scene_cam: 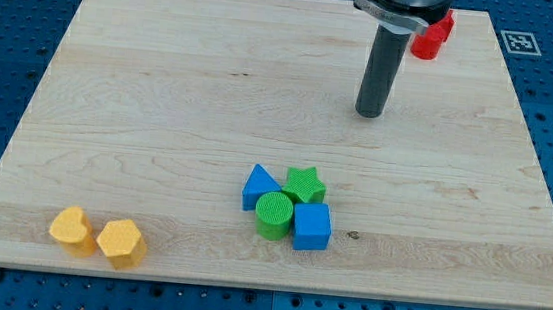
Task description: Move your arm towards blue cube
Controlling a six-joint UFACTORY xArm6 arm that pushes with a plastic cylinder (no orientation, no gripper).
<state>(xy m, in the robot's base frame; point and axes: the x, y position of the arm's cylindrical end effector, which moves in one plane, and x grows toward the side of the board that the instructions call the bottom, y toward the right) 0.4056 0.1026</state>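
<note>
Blocks on wooden board (161, 95), listed from the view's left, each placed against my tip (367, 113): yellow heart-like block (70, 229) and yellow hexagonal block (121, 243) are sitting touching, far down-left of it; blue triangular block (260, 188), green cylinder (273, 215), green star (304, 185) and blue cube (311, 226) are clustering together, down and slightly left of it; red block (431, 35) is standing up-right, partly hidden behind the arm. Tip is resting free, touching nothing. Cube is lying right beside the green cylinder, toward the view's bottom, at the cluster's right edge.
</note>
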